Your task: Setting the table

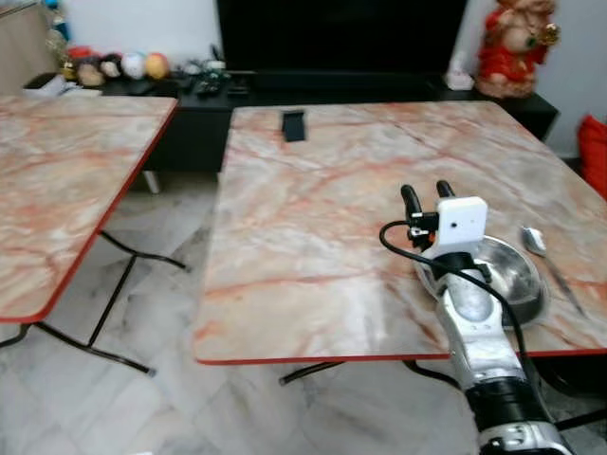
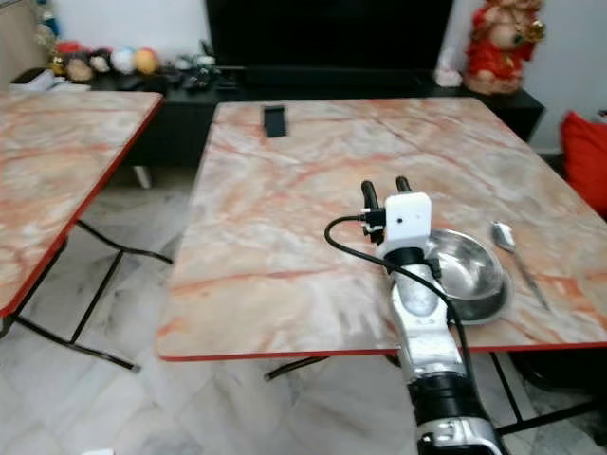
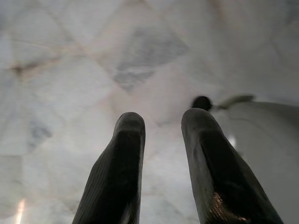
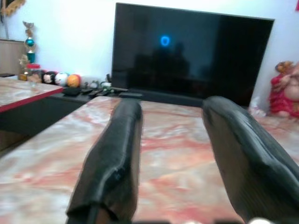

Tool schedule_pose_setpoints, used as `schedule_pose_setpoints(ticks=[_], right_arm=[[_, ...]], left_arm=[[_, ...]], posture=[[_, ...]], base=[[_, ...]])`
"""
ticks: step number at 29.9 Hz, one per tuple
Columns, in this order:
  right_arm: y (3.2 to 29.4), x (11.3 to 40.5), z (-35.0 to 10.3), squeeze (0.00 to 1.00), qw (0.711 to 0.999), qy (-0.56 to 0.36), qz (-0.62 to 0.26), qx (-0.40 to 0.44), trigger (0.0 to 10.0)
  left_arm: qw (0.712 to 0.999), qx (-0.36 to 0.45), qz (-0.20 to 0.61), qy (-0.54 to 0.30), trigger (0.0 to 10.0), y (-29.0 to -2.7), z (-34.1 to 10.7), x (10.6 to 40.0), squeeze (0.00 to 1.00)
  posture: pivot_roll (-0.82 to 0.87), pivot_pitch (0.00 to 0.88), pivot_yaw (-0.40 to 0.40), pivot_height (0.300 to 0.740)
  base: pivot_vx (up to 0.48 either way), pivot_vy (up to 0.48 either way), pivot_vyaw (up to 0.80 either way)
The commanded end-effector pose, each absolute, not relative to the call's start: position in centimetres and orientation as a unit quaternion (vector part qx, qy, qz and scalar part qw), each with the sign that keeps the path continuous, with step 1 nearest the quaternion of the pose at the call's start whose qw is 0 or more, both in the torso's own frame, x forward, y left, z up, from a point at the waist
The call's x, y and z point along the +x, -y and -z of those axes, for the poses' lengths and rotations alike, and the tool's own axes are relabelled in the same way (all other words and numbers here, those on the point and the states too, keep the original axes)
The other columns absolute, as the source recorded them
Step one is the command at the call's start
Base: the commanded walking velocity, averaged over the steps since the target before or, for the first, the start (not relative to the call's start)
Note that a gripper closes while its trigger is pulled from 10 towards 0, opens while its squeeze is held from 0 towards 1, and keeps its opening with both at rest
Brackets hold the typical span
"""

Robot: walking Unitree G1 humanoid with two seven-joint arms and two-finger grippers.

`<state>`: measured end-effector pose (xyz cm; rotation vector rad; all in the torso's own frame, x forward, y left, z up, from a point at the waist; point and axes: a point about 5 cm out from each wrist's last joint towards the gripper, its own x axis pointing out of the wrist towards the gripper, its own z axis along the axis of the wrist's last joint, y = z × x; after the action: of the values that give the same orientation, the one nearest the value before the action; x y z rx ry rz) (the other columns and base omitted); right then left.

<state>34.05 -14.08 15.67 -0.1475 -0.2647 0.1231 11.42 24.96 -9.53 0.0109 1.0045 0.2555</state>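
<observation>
The right arm is covering the near left part of the metal bowl (image 1: 512,275), so that stretch of its rim is not showing. The spoon (image 1: 545,254) beside it is blurring along its handle, which is fading out toward the table's near edge. The small dark object (image 1: 294,125) at the far side of the marble table (image 1: 313,237) is too small to identify. The second table (image 1: 57,180) is running off the picture's left edge. The red figurine (image 1: 517,47) is being cropped at the top. In the left wrist view, a dark round shape (image 3: 202,102) above the fingers (image 3: 117,172) is staying unidentifiable.
</observation>
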Motion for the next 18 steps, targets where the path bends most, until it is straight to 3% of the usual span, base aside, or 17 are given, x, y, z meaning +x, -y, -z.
schedule_pose_setpoints(ticks=[1, 18], right_arm=[[14.84, 34.11, -16.06, 0.0, 0.986, 0.137, -0.051, -0.078, 10.0], [14.9, 34.12, -16.06, 0.0, 0.986, 0.137, -0.053, -0.081, 10.0]], left_arm=[[0.866, 0.001, -0.121, -0.485, 10.0, -24.55, 9.71, 11.26, 0.0], [0.866, 0.003, -0.116, -0.487, 10.0, -24.5, 9.73, 11.21, 0.0]], posture=[[-0.04, 0.0, 0.017, 0.732], [-0.05, 0.0, 0.019, 0.732]], base=[[0.0, 0.289, 0.0], [0.0, 0.277, 0.0]])
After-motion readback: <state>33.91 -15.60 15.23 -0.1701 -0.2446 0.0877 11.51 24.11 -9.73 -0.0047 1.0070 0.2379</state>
